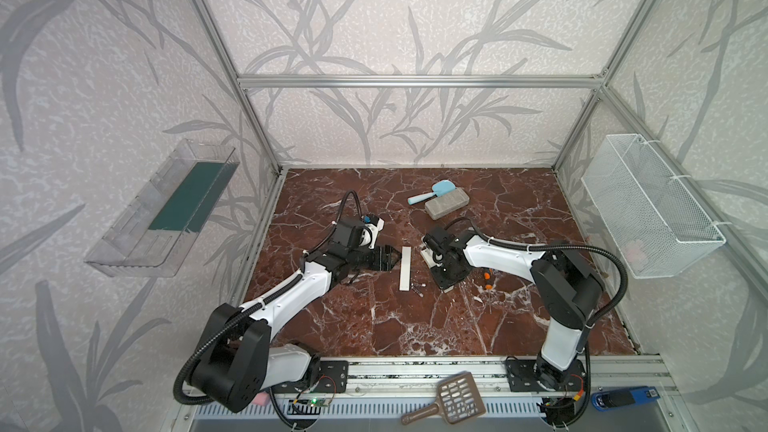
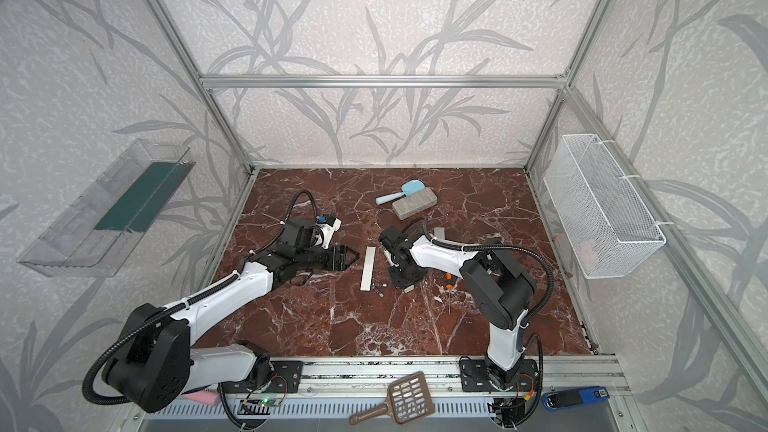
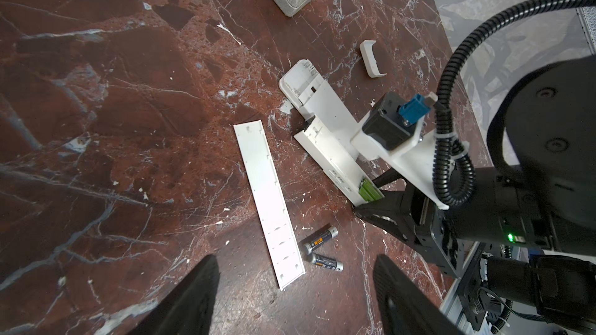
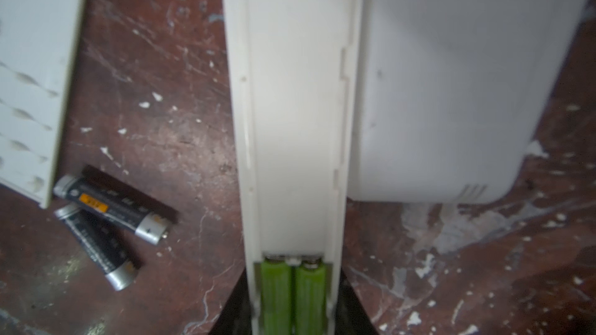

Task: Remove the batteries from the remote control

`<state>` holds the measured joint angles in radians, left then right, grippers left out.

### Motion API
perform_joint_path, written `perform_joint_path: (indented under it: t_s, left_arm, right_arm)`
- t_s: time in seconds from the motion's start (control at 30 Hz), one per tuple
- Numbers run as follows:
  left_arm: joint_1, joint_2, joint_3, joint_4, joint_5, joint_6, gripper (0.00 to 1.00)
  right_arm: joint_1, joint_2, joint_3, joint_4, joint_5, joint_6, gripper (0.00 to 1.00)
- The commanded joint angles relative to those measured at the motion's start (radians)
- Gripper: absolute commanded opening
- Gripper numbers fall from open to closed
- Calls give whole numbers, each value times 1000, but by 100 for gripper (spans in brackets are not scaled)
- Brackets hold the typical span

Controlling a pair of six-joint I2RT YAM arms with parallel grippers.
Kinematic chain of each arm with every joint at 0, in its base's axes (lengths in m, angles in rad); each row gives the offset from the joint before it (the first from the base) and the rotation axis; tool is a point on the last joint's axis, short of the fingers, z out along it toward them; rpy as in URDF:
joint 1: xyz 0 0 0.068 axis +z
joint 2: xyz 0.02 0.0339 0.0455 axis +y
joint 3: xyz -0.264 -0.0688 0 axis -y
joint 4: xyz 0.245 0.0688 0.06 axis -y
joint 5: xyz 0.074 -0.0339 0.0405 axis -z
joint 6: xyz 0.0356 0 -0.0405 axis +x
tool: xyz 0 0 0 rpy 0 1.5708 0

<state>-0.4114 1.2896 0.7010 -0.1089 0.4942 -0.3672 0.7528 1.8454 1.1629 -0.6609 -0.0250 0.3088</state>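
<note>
1. Two lime-green batteries [image 4: 277, 294] sit side by side in the open compartment at the near end of the slim white remote control [image 4: 290, 124], which is around the middle of the marbled worktop [image 1: 374, 326]
2. Right pincer [image 4: 292, 314] is clenched on that battery end of the remote control, with one black finger against each long side
3. Two dark batteries [image 3: 320, 239] with silvery ends lie loose on the worktop in a V, between the remote control and the near end of the long white cover strip [image 3: 269, 201]
4. Left pincer [image 3: 295, 262] hangs released, jaws wide and holding nothing, just left of the strip
5. One wider white remote [image 4: 451, 91] lies alongside the slim one on its right, and a grey block [image 1: 446, 203] sits farther back
</note>
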Motion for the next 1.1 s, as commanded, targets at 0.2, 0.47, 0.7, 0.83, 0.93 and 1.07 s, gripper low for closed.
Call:
perform_joint_path:
  t_s: [0.2,0.47,0.7,0.83,0.93,1.07]
  left_arm:
    - [-3,30,50,-23,-17,22,76]
    - [-22,84,93,-9,3,14,74]
    - [-139,88,112,15,-66,39,72]
    - [-221,109,122,37,-100,60,72]
    - [-255,134,129,66,-102,53,73]
    - [-279,166,146,84,-102,49,73]
  right_arm:
    - [-22,-189,-59,-31,-23,15,42]
    - [-211,-488,-228,-22,-47,40,53]
    - [-424,-471,-336,-44,-48,42,54]
    - [-448,-367,-327,-34,-81,31,54]
    - [-449,-295,-326,5,-109,36,53]
    - [-449,-226,-314,43,-141,40,43]
